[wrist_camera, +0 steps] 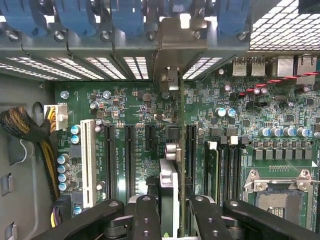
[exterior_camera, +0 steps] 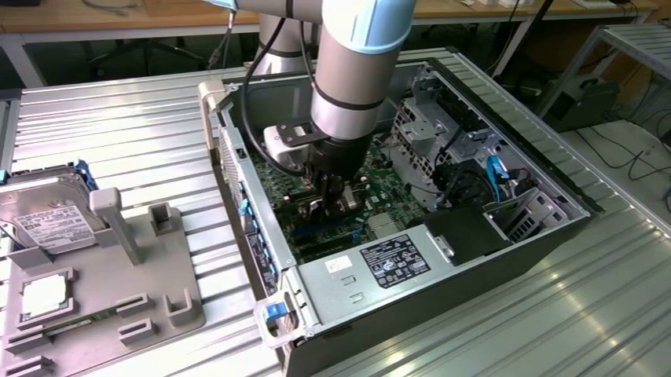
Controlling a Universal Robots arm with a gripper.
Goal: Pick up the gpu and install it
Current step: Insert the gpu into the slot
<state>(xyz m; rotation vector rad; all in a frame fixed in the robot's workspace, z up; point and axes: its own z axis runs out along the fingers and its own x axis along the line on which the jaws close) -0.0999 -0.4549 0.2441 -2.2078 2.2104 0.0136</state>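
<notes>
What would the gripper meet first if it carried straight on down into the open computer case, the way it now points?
Holding the gpu edge-on, the gripper points at the motherboard. The card's lower edge would probably meet an expansion slot first; which slot is hard to judge.

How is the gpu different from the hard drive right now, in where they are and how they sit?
The gpu stands on edge between the gripper's fingers, inside the computer case over the motherboard; the hard drive sits outside on the grey holder tray, untouched. The gpu shows green board; the hard drive is silver with a white label.
</notes>
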